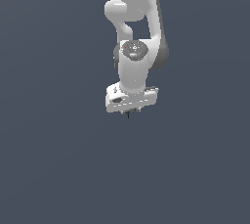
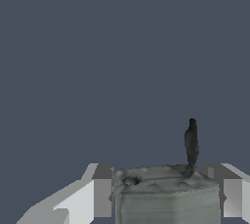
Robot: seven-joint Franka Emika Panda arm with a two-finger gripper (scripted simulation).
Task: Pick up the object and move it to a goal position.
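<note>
White robot arm gripping 1 small grey blocky object between its 2 fingers.

In the wrist view, the parallel-jaw gripper (image 2: 163, 193) is clenching the grey, rough-textured blocky object (image 2: 166, 196), with 1 pale finger (image 2: 97, 196) pressing against one side of it and the other finger against the opposite side; a thin dark stem (image 2: 191, 142) is rising from the block's upper corner. In the exterior view, the glossy white arm (image 1: 134, 37) is reaching down over the plain dark slate-blue surface (image 1: 49, 159), its hand pointing downward, and the object is showing only as a tiny dark sliver (image 1: 128, 114) poking out beneath the gripper (image 1: 128, 110), too small for detail there. Whether the object is touching the surface is impossible to tell.
</note>
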